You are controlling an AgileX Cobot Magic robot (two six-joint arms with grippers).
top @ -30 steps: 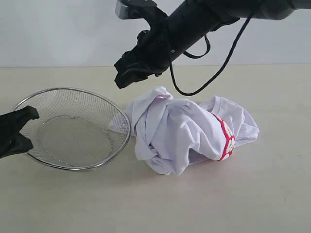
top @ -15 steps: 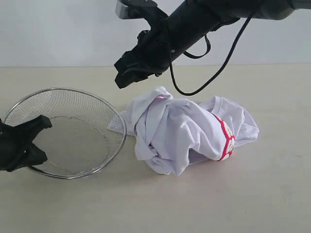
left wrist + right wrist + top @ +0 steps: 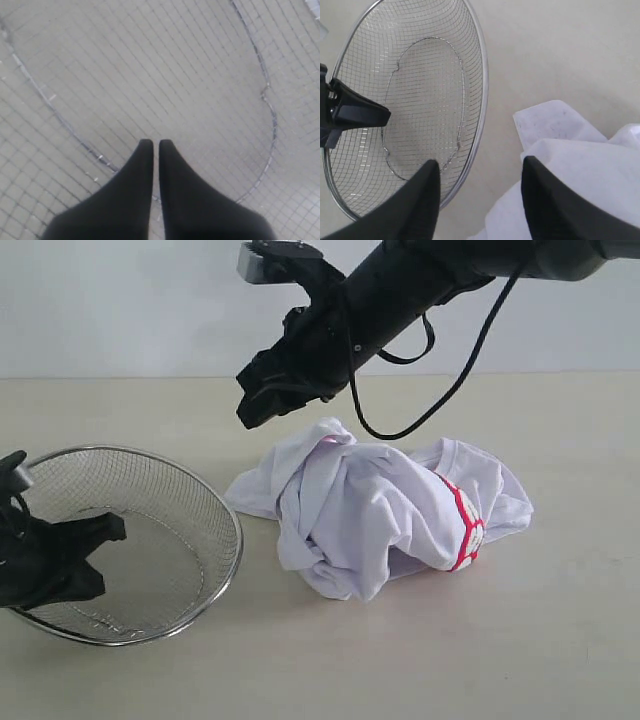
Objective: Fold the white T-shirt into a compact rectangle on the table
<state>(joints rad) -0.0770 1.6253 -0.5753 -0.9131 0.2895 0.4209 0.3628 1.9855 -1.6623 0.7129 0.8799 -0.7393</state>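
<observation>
A round wire-mesh basket (image 3: 160, 485) sits in the lower left of the exterior frame, with a bright metal rim and a flat circular bottom. A plain pale grey wall (image 3: 120, 310) fills the upper part.

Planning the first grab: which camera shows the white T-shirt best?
The exterior view: the whole crumpled white T-shirt is in frame. The right wrist view catches only one edge; the left wrist view shows only basket mesh.
</observation>
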